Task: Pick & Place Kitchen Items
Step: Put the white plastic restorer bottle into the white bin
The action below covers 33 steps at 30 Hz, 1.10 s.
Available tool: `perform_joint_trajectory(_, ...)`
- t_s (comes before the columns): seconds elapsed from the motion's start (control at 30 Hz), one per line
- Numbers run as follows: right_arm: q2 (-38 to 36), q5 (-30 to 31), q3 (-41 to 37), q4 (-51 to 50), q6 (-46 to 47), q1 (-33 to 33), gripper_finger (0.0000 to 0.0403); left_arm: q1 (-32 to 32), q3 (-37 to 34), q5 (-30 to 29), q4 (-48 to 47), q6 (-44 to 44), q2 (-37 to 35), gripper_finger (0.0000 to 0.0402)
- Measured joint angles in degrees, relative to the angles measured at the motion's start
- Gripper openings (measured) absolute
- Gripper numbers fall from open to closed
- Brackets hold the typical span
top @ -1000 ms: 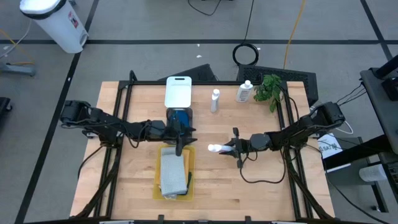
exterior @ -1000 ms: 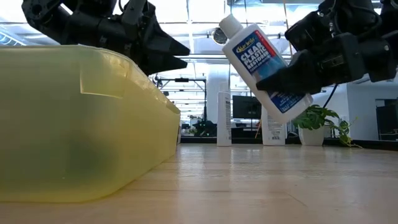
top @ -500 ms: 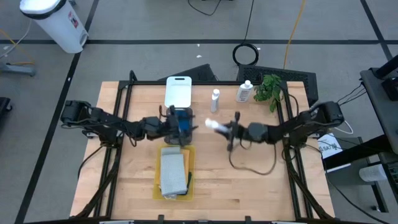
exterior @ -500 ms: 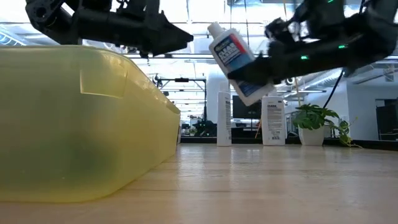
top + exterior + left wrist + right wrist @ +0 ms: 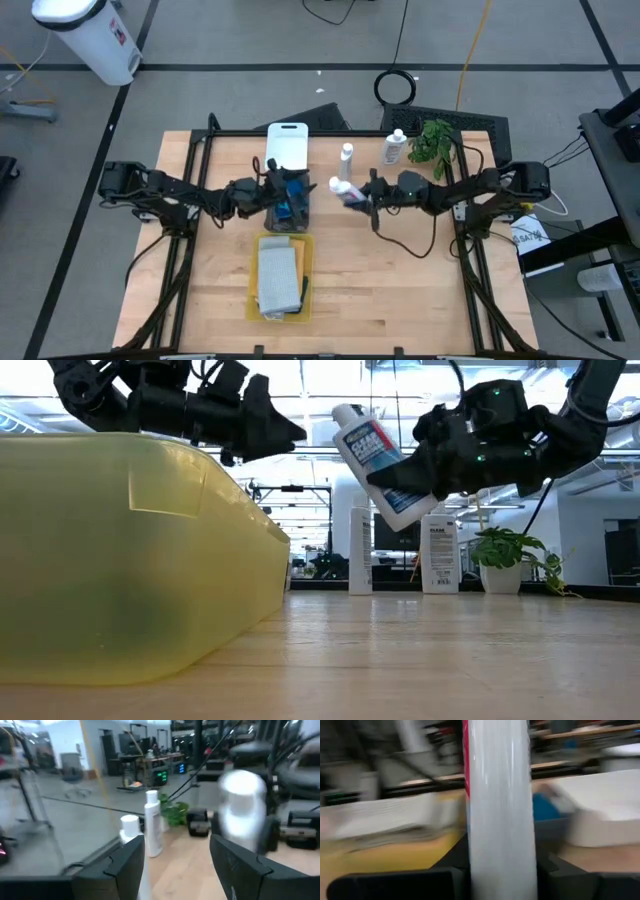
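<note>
Currently the right gripper (image 5: 352,197), fingers clamped on a tilted white bottle (image 5: 382,462), holds it airborne at frame centre. The left gripper (image 5: 283,196), fingers apart and empty, hovers above the grey tray (image 5: 300,219). Risk: a slipping bottle or collision between both arms.

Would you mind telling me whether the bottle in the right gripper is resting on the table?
No, in the low view the right gripper holds the white bottle tilted in the air, well above the wooden table.

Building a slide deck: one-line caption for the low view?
Right tool carries a tilted white bottle above the wooden table, beside a yellow tray.
</note>
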Motion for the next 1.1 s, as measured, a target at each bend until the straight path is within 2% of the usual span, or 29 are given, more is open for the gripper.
perform_joint_trajectory(0.07, 0.2, -5.0, 0.0, 0.0, 0.9, 0.5, 0.0083, 0.5, 0.0, 3.9, 0.7, -3.3, 0.0, 0.0230)
perform_joint_trajectory(0.1, 0.2, -5.5, 0.0, -0.1, 1.1, 1.0, 0.0083, 0.7, 0.0, 6.5, 1.1, -4.5, 0.0, 0.0230)
perform_joint_trajectory(0.3, 0.2, -4.6, 0.0, -0.2, -3.0, 4.3, 0.0084, 0.4, 4.4, 19.7, -0.7, -9.8, 0.0, 0.0230)
perform_joint_trajectory(0.43, 0.2, -4.9, 0.0, 0.5, -4.3, 5.8, 0.0084, -2.8, 8.2, 26.1, -6.2, -7.5, 0.0, 0.0230)
perform_joint_trajectory(0.6, 0.2, -4.7, 0.0, 0.5, -4.6, 7.6, 0.0084, -6.7, 11.0, 22.8, -12.7, -4.5, 0.0, 0.0231)
perform_joint_trajectory(0.73, 0.2, -4.7, 0.0, 1.2, -4.8, 8.4, 0.0084, -8.0, 12.5, 19.7, -16.1, -4.1, 0.0, 0.0252)
perform_joint_trajectory(0.93, 0.2, -4.5, 0.0, 1.4, -5.2, 8.4, 0.0084, -8.1, 13.8, 17.1, -16.1, -3.5, 2.4, 0.0300)
perform_joint_trajectory(1.1, 0.2, -4.4, 0.0, 1.3, -5.2, 8.4, 0.0084, -7.5, 16.0, 17.6, -15.9, -3.0, 5.9, 0.0311)
